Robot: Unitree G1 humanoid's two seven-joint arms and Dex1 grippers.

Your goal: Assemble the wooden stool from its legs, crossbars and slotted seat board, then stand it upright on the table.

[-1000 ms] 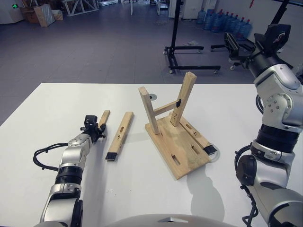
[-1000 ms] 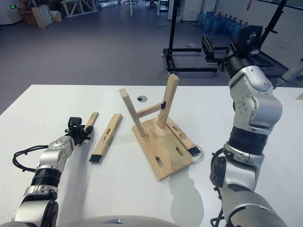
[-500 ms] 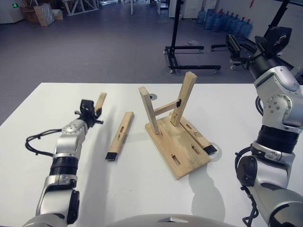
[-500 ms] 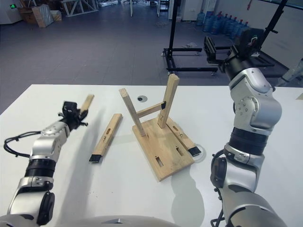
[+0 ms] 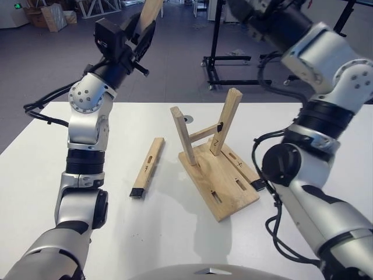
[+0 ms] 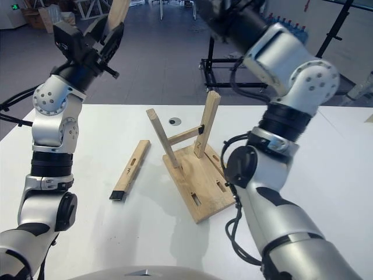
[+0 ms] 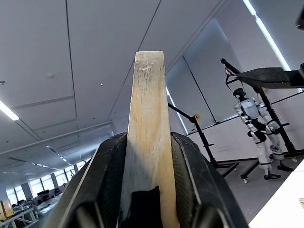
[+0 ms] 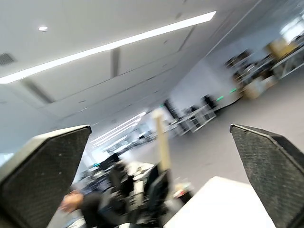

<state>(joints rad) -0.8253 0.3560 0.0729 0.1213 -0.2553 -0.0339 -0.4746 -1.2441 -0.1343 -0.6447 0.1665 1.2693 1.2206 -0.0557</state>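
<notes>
The slotted seat board (image 5: 224, 185) lies flat on the white table (image 5: 64, 125). Two legs (image 5: 183, 135) stand in it, joined by a crossbar (image 5: 203, 133). Another wooden piece with a black end (image 5: 247, 173) lies along the board's right edge. A loose slotted piece (image 5: 147, 166) lies to the board's left. My left gripper (image 5: 125, 44) is raised high above the table's left side, shut on a wooden crossbar (image 7: 148, 133) that points upward. In the right wrist view my right gripper (image 8: 156, 180) is open and empty, its fingers (image 8: 42, 161) wide apart, facing the held crossbar (image 8: 163, 142).
A black wheeled stand (image 5: 233, 64) and several water bottles (image 5: 274, 26) stand on the floor behind the table. A small round hole (image 5: 187, 119) marks the table behind the board. My right arm (image 5: 326, 99) rises over the table's right side.
My left arm has lifted the wooden crossbar from the table to high above it. My right arm has swung up and inward over the board.
</notes>
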